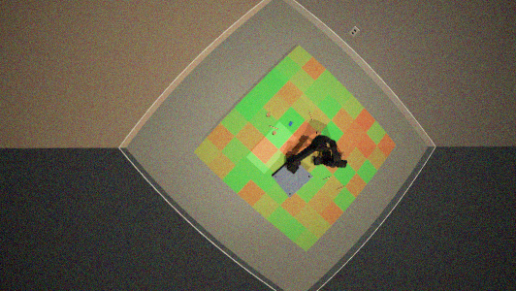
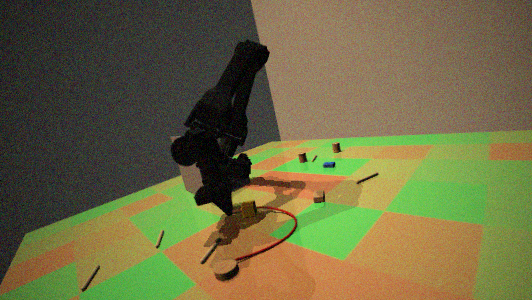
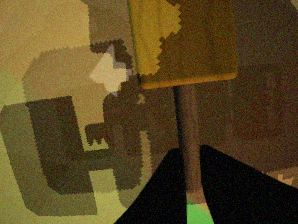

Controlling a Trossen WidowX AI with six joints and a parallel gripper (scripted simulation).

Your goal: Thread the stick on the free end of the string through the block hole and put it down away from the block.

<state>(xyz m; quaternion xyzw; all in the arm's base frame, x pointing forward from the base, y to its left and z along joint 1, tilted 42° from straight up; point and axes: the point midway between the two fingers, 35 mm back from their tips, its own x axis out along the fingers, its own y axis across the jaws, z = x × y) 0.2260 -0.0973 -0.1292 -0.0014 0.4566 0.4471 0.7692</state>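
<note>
My gripper [image 2: 227, 209] [image 3: 188, 157] is shut on the thin wooden stick [image 3: 188, 129]. It reaches down to the table right beside the yellow wooden block [image 2: 248, 208] [image 3: 182, 30]. In the wrist view the stick runs from my fingers up into the block's near face. In the exterior view the red string [image 2: 291, 227] curves from the block round to the round wooden button [image 2: 226, 268] at the front. The block rests on the table. From above, the arm [image 1: 315, 150] hides the block and the stick.
Loose sticks [image 2: 210, 251] [image 2: 159, 238] [image 2: 90, 277] lie front left, and another stick [image 2: 367, 178] lies at the right. Two small cylinders [image 2: 302, 158] [image 2: 336, 147], a blue piece [image 2: 328, 164] [image 1: 291, 123] and a small wooden cube [image 2: 319, 196] lie behind. The grey arm base [image 1: 292, 179] stands at the left.
</note>
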